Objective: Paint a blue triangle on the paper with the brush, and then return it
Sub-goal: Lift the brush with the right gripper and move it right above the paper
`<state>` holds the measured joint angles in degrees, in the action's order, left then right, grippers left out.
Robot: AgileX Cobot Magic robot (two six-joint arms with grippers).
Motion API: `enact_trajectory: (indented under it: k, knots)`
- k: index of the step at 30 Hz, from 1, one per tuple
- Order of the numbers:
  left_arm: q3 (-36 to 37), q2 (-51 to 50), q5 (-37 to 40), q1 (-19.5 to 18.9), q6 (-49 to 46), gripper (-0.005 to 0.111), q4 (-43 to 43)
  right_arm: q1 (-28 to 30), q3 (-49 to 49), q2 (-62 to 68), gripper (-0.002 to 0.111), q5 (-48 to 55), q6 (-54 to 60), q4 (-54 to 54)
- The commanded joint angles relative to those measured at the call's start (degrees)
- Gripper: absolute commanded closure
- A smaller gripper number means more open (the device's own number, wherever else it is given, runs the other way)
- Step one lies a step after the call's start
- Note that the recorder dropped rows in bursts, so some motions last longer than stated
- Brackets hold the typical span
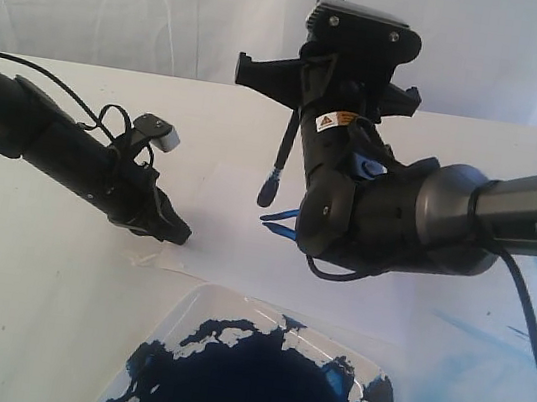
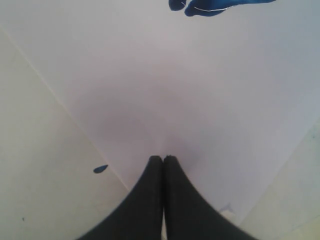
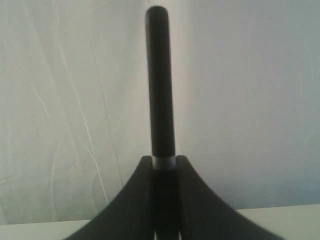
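Observation:
The paper (image 1: pixel 227 240) lies white on the cream table, and it fills most of the left wrist view (image 2: pixel 190 90). My left gripper (image 1: pixel 180 235) (image 2: pixel 163 158) is shut with nothing in it, its tips down on the paper near an edge. My right gripper (image 1: pixel 316 67) (image 3: pixel 164 160) is shut on the brush (image 1: pixel 285 143) (image 3: pixel 160 85). It holds the brush almost upright above the paper, blue-stained tip down and well off the sheet. Below that tip a corner of the blue triangle (image 1: pixel 281 219) shows. The right arm hides the rest of it.
A glossy white tray (image 1: pixel 371 363), smeared with dark blue paint, stands at the front edge of the paper. Pale blue smears (image 1: pixel 490 340) mark the table on the right. A small blue drop (image 2: pixel 100 169) lies on the table beside the paper. A white curtain hangs behind.

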<state>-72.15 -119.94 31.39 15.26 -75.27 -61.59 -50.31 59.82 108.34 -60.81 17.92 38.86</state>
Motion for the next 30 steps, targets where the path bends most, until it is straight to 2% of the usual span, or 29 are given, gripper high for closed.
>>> enact_trajectory:
  k: [1, 30]
  knots:
    - [0.46, 0.35, 0.05, 0.16, -0.09, 0.107, -0.05, 0.09, 0.33, 0.76, 0.108, -1.12, -0.49, 0.45]
    - [0.46, 0.35, 0.05, 0.16, -0.09, 0.107, -0.05, 0.09, 0.33, 2.56, 0.108, -0.87, -0.6, 2.42]
